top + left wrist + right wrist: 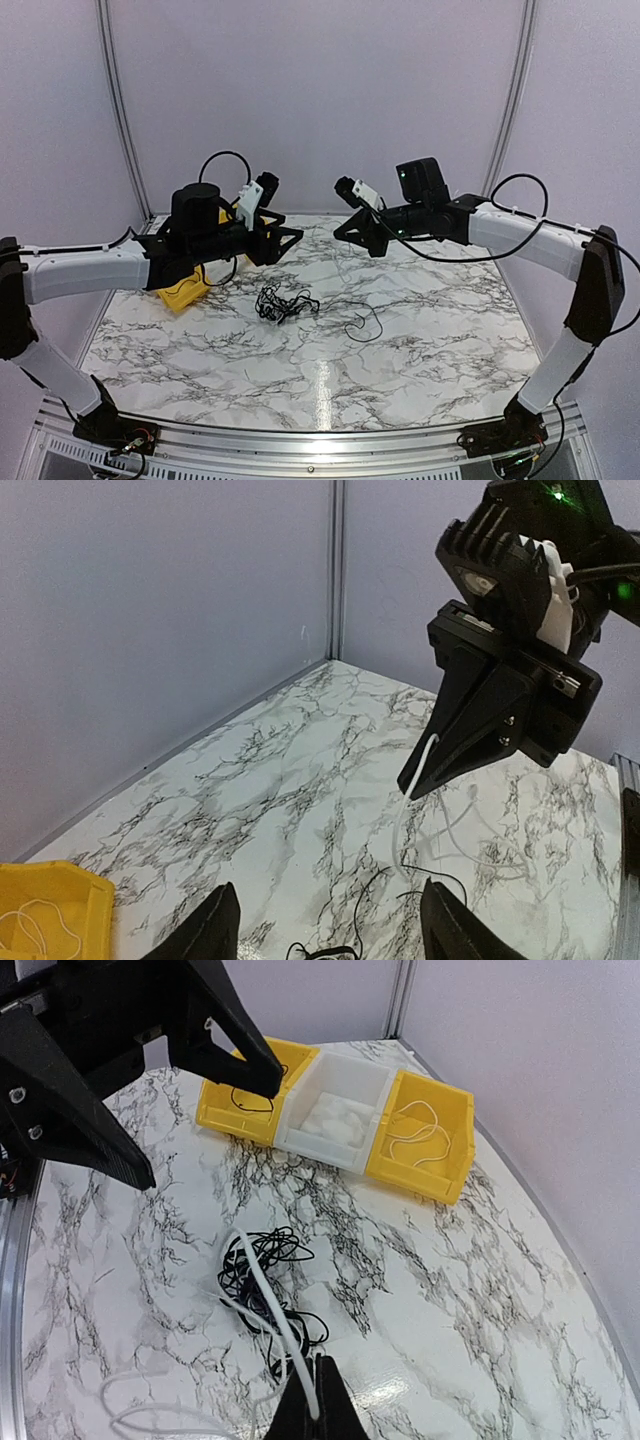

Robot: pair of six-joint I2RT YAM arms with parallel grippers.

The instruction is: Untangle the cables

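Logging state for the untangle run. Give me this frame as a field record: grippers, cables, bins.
left gripper: open, nothing between the fingers, raised over the table
right gripper: shut on the white cable, raised
white cable: hangs from the right gripper, clear of the black cable clump
black cable clump: tangled, lying mid-table
bins: three in a row; yellow bin with a black wire, white bin, second yellow bin with a white wire
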